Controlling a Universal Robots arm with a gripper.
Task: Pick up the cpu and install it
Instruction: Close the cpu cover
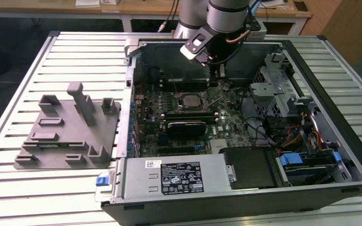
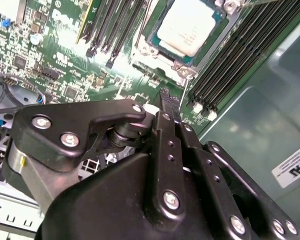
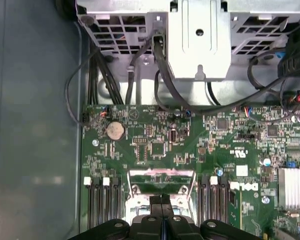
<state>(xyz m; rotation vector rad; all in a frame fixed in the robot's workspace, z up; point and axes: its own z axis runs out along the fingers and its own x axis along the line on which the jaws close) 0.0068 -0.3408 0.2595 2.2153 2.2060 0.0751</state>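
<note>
Silver-grey arm (image 1: 228,14), seemingly a copper-coloured cable (image 1: 239,39); black pincer (image 2: 168,97) links dotted with silver screws (image 2: 170,199).

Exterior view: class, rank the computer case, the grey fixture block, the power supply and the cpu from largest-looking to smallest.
1. computer case
2. grey fixture block
3. power supply
4. cpu

No print was readable: a black label (image 1: 181,178) sat on the power supply (image 1: 138,181), lower centre; a white sticker (image 2: 292,167) on the case wall (image 2: 249,125).

One cpu (image 2: 187,26), one open computer case (image 1: 357,160), one grey fixture (image 1: 68,136).
</note>
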